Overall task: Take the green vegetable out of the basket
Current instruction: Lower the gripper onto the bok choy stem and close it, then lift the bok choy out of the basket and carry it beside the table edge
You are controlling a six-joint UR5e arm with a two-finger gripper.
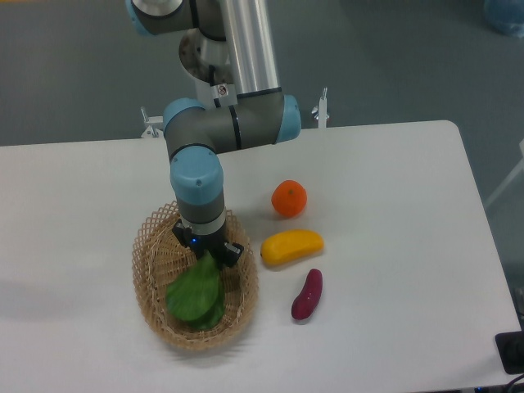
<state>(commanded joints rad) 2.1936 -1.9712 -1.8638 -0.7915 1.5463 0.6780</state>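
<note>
The green vegetable (pixel 193 295) lies in the tan wicker basket (pixel 146 274) at the table's front left, its narrow stem end pointing up and back. My gripper (pixel 208 255) comes straight down into the basket over that stem end. Its fingers sit close on either side of the stem and look shut on it. The broad leaves rest on the basket floor. The fingertips themselves are partly hidden by the gripper body and the leaf.
An orange fruit (pixel 289 198), a yellow fruit (pixel 291 246) and a small purple eggplant-like piece (pixel 308 295) lie on the white table just right of the basket. The arm's elbow hangs above the basket's back edge.
</note>
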